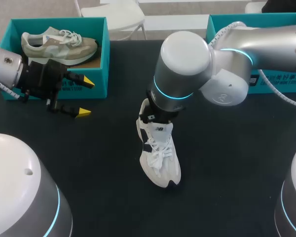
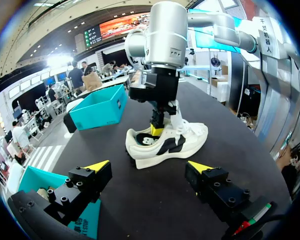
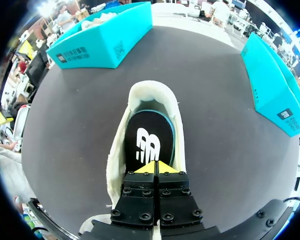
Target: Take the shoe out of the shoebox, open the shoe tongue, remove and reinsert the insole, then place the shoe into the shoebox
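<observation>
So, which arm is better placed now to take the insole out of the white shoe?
Right. The right tool is in the white shoe, tips together over the insole. The left tool hangs open beside the shoebox, apart from that shoe.

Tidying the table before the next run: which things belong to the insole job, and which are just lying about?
In use: white shoe, its black insole, right tool, likely the right shoebox.
Idle: grey shoe, left shoebox holding it, left tool.

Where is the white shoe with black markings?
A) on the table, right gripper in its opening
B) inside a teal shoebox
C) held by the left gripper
A: the white shoe lies on the table, and the right gripper sits in its opening.
</observation>
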Tool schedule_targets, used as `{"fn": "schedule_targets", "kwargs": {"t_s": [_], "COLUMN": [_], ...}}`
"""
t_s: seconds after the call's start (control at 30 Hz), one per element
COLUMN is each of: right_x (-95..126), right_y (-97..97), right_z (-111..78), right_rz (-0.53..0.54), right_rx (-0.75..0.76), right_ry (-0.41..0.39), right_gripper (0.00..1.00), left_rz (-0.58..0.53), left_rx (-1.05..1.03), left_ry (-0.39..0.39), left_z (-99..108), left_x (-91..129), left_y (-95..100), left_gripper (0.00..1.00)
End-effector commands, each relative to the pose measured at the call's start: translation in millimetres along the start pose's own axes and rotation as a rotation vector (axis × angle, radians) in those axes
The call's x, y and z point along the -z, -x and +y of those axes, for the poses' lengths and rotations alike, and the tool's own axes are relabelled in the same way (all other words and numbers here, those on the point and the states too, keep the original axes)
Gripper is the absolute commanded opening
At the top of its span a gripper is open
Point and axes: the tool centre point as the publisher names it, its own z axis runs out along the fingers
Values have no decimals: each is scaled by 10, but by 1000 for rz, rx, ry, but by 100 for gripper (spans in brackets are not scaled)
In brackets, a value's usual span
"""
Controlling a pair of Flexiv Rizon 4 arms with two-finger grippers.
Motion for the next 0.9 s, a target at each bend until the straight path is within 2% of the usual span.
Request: {"fn": "schedule_targets", "kwargs": {"t_s": [0.03,0.33,0.43,0.6,0.9], "right_x": [-163,-319,-304,-142,-326], "right_y": [-1,-38,-24,38,101], "right_z": [32,-9,0,160,479], "right_rz": [24,32,21,-9,-35], "right_rx": [16,34,50,62,113], "right_ry": [-20,-51,-56,-14,27], "right_gripper": [0,0,0,0,0], "left_rz": [0,0,0,0,0], "left_rx": [0,0,0,0,0], "left_ry": [3,3,3,3,3], "left_z": [-2,-2,-2,-2,-2], "left_x": [7,7,7,7,7], "left_y": [-12,-12,-12,-12,-12], "left_gripper": [100,100,100,100,100]}}
